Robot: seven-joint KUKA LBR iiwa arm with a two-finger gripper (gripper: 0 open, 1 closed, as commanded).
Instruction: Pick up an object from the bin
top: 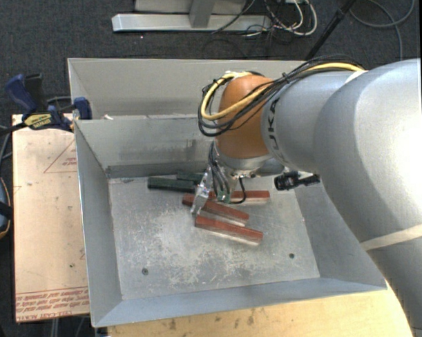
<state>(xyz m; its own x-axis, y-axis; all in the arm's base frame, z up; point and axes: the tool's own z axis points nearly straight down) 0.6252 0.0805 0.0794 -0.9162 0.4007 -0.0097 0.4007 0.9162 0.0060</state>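
Centrally, hand (210, 193) over reddish bars (230, 229); scuffed grey bin (166, 259); dark carpet (26, 32) around.

There is one grey metal bin (95, 224), and the loose things in it come to at least five, of two kinds. Three reddish-brown flat bars (227, 230) can be counted. Two lie side by side near the middle of the floor, and the third lies just behind them, partly hidden beneath the gripper (210, 197). A short red end left of the gripper may belong to that third bar or to a fourth; which one cannot be told. There are two dark green long pieces (171, 181). Two small dark spots (144, 272) show on the bare floor.
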